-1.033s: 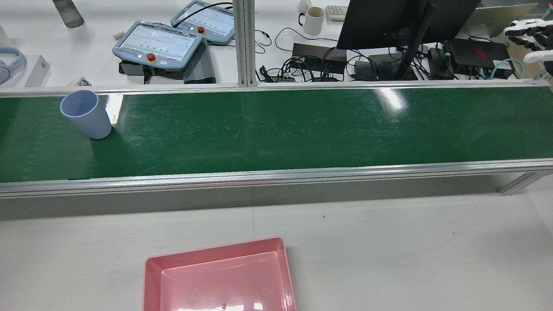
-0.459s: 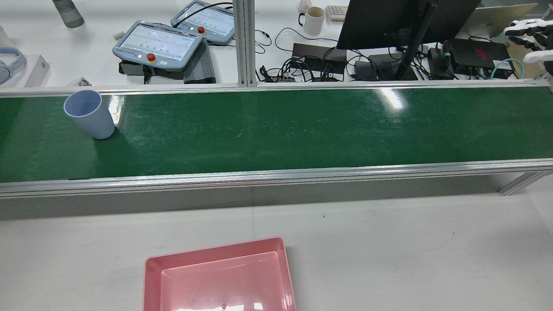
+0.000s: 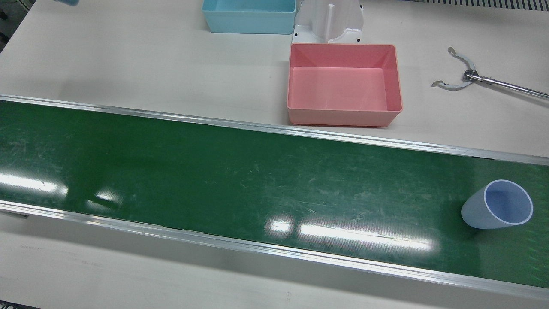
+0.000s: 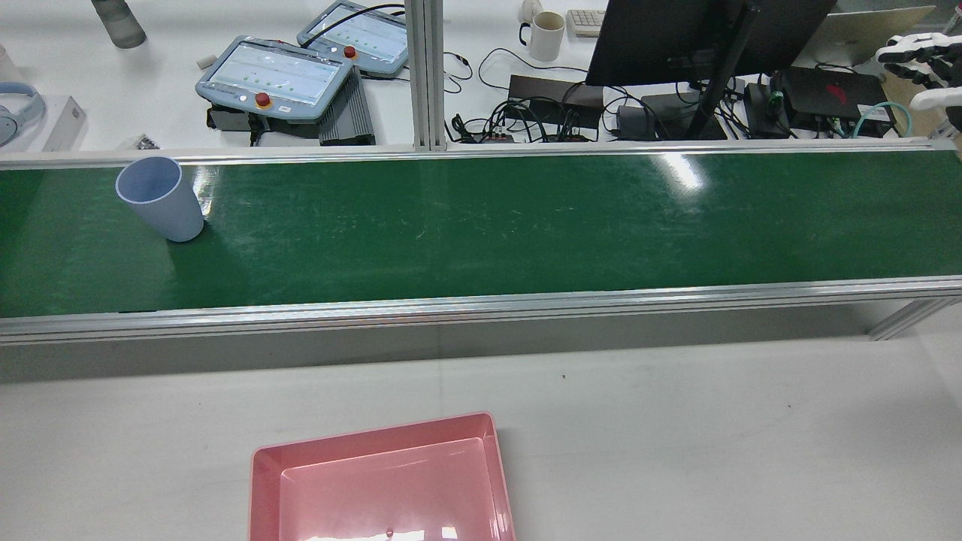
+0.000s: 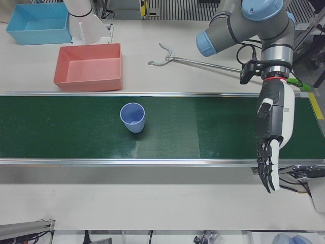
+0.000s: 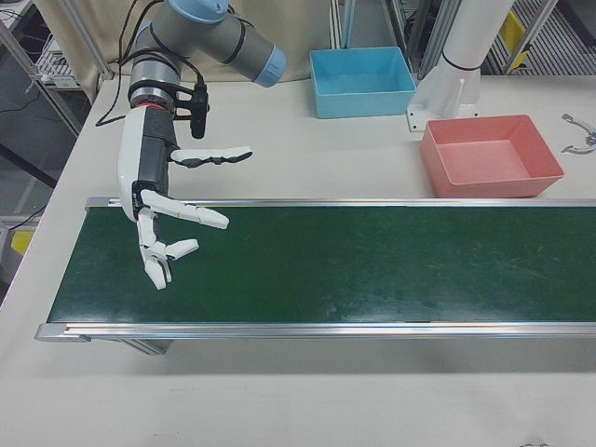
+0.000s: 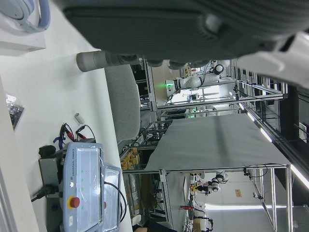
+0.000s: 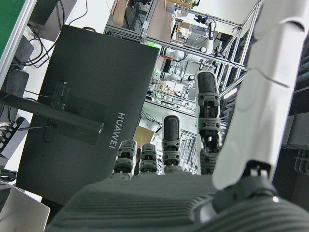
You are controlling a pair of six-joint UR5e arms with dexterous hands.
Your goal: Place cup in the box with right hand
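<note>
Cup (image 4: 159,198) upright on belt (image 4: 481,225), left of rear frame; box (image 4: 382,481) bottom centre, empty. Right robot hand (image 6: 163,223) spread, empty, far end. Left robot hand (image 5: 270,147) straight-fingered, empty. Cup likely light, stiff, smooth plastic; wrap mid-wall.

Pale blue cup (image 3: 497,210), green belt (image 3: 214,171), pink box (image 3: 343,116), light blue box (image 3: 248,23), white-and-black right hand (image 6: 172,219)
</note>
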